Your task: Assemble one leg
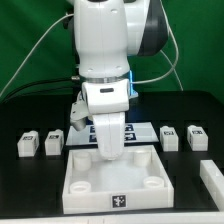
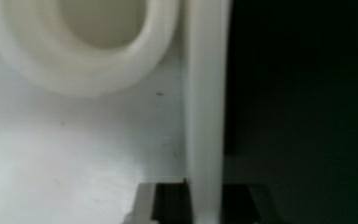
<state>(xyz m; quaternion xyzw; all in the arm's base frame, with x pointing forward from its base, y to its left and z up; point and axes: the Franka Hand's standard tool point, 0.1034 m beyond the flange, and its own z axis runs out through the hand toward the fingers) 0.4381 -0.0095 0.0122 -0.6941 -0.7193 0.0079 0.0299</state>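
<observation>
Backdrop: a green curtain [image 1: 25, 30] hangs behind a black counter [image 1: 25, 115].
Arm: the white arm [image 1: 105, 45] fills the middle of the exterior view. It reaches straight down to the rear edge of the tabletop [image 1: 118, 176].
Fingers: in the wrist view two dark fingers [image 2: 163, 205] show at the frame's edge. One stands on each side of the tabletop's raised white rim [image 2: 202, 110], with only a narrow gap between them. They pinch the rim.
Legs: all four lie on the counter, apart from the fingers. The outer left leg [image 1: 27, 143] and inner left leg [image 1: 53, 142] lie at the exterior view's left of the tabletop. The inner right leg [image 1: 169, 135] and outer right leg [image 1: 197, 136] lie at its right. Each shows a tag face.
Tabletop: a large white square with round sockets at all four corners [image 1: 83, 185] [image 1: 150, 183] and a marker tag [image 1: 118, 201] on the front wall.
Wrist view: one round socket [image 2: 69, 30] sits just beside the rim and is cut off by the frame.
Hidden: the arm covers the middle of the marker board [image 1: 140, 127], so only its tags at either side show. In the exterior view the fingertips are lost against the white tabletop. A white part [image 1: 212, 175] at that view's right edge is cut off, and what it is cannot be made out.
</observation>
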